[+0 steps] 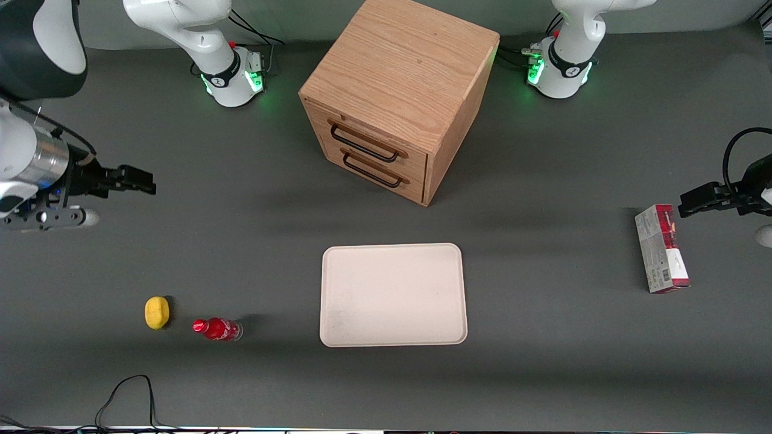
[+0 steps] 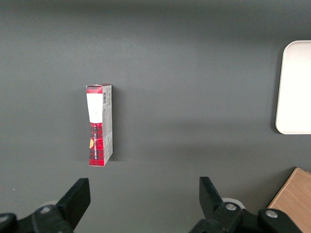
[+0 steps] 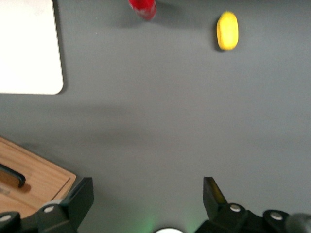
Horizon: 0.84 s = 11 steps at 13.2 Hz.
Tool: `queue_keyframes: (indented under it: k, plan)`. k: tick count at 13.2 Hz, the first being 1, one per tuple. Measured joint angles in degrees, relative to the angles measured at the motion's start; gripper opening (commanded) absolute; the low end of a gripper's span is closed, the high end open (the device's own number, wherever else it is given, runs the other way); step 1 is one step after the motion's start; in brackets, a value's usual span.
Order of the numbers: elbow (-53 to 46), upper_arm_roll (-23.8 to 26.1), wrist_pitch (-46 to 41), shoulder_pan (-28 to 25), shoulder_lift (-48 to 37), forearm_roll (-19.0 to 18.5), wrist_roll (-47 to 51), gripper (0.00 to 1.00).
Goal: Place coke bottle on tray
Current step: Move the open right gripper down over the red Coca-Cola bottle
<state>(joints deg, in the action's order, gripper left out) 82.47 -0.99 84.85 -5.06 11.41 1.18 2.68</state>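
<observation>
Coke bottle (image 1: 218, 329) sits nearer the camera than the tool (image 1: 136, 179), which hangs released and empty, probably pre-reach; tray (image 1: 393, 295) waiting.

The front view looks steeply down over the table; both wrist views face straight down, sharing the tray (image 1: 392, 295).

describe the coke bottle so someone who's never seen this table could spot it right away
Start at the large flat cream-white rectangular tray in front of the wooden two-drawer cabinet, then look toward the working arm's end of the table. The small red-capped coke bottle stands there beside a yellow lemon-like object, nearer the tray than the lemon. The open hand hovers farther from the camera.
</observation>
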Motion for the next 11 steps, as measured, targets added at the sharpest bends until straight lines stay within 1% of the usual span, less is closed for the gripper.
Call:
queue_keyframes:
  k: [2, 5, 7, 9, 11]
  plan:
    - [-5.9, 0.0, 0.8, 0.0, 6.6, 0.0, 0.0, 1.0]
    - [-17.8, 0.0, 3.4, -0.1, 20.0, 0.0, 0.0, 1.0]
    - [-24.6, 0.0, 5.8, -0.4, 27.1, 0.0, -0.3, 1.0]
    - [-28.0, 0.1, 7.7, -0.8, 30.1, 0.0, -1.5, 1.0]
    - [-28.7, 0.1, 10.0, -0.9, 30.7, 0.0, -1.9, 1.0]
